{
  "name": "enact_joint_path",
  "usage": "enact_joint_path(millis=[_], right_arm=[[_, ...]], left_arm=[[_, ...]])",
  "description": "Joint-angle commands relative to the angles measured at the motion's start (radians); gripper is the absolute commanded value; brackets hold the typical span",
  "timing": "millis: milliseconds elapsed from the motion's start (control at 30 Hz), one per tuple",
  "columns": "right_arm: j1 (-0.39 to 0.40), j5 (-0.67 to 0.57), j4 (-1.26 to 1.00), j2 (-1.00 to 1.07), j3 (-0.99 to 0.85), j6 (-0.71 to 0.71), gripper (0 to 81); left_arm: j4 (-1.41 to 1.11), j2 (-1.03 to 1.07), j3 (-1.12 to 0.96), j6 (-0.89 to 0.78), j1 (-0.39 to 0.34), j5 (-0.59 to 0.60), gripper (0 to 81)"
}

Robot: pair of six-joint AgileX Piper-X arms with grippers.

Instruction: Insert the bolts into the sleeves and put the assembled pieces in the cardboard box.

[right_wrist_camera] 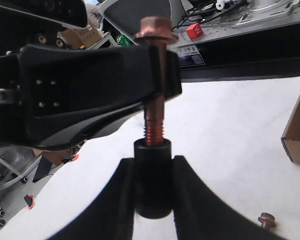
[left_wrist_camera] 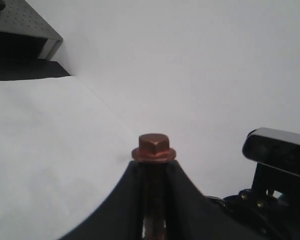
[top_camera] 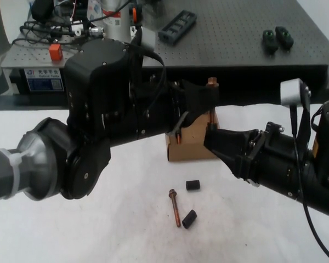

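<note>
Left arm comes in from 9 o'clock in the high view. Its left gripper (top_camera: 204, 104) is clamped tight on a copper bolt (right_wrist_camera: 154, 127), which stands upright with the hex head poking up past the fingers.

Right arm reaches in from about 4 o'clock. The right gripper (right_wrist_camera: 153, 167) is squeezed around a black sleeve (right_wrist_camera: 152, 150), open end up.

The bolt sits dead at 12 o'clock over the sleeve, threaded tip right at its mouth. Can't tell how far in it actually goes. The whole pairing hangs up off the bench, near the cardboard box (top_camera: 189, 147).

Around 6 o'clock from the box, on the white cloth (top_camera: 98, 230), there's a loose bolt (top_camera: 175, 207). One spare sleeve (top_camera: 193, 185) sits just above it and another sleeve (top_camera: 189, 219) is right beside its tip.
</note>
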Motion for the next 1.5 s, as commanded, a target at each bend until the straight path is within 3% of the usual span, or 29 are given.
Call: enact_joint_path(millis=[0, 100, 167, 233, 433, 600, 933, 1167, 1300, 1400, 1467], right_arm=[[-0.005, 0.004, -0.034, -0.014, -0.011, -0.03, 2.7], [-0.01, 0.047, -0.034, -0.014, -0.011, -0.063, 2.7], [-0.029, 0.066, -0.034, -0.01, -0.011, -0.089, 2.7], [-0.057, 0.092, -0.034, 0.006, -0.013, -0.108, 2.7], [-0.142, 0.071, -0.049, 0.147, -0.097, -0.195, 2.7], [-0.15, 0.107, -0.221, 0.267, -0.166, -0.26, 2.7], [-0.159, 0.189, 0.349, 0.672, -0.658, -0.29, 2.7], [-0.148, 0.3, 0.754, 0.969, -1.067, -0.399, 2.7], [-0.148, 0.302, 0.898, 1.07, -1.201, -0.399, 0.8], [-0.148, 0.295, 0.977, 1.115, -1.259, -0.399, 9.6], [-0.148, 0.295, 0.993, 1.121, -1.266, -0.426, 23.7]], left_arm=[[0.049, -0.011, -0.002, 0.02, 0.0, 0.016, 5.0], [0.101, -0.011, -0.002, 0.057, 0.0, 0.016, 28.1], [0.125, -0.011, -0.002, 0.082, 0.0, -0.01, 49.3], [0.148, -0.011, -0.002, 0.081, 0.0, -0.059, 57.3], [0.215, -0.011, -0.002, 0.132, 0.011, -0.067, 49.1], [0.215, -0.011, -0.002, 0.152, 0.013, -0.061, 49.2], [0.406, -0.011, -0.002, 0.267, 0.015, -0.095, 49.2], [0.625, -0.011, -0.002, 0.402, 0.015, -0.134, 49.2], [0.713, -0.011, -0.002, 0.427, 0.015, -0.146, 49.2], [0.744, -0.011, -0.002, 0.432, 0.015, -0.158, 49.2], [0.764, -0.011, -0.002, 0.432, 0.015, -0.158, 49.2]])
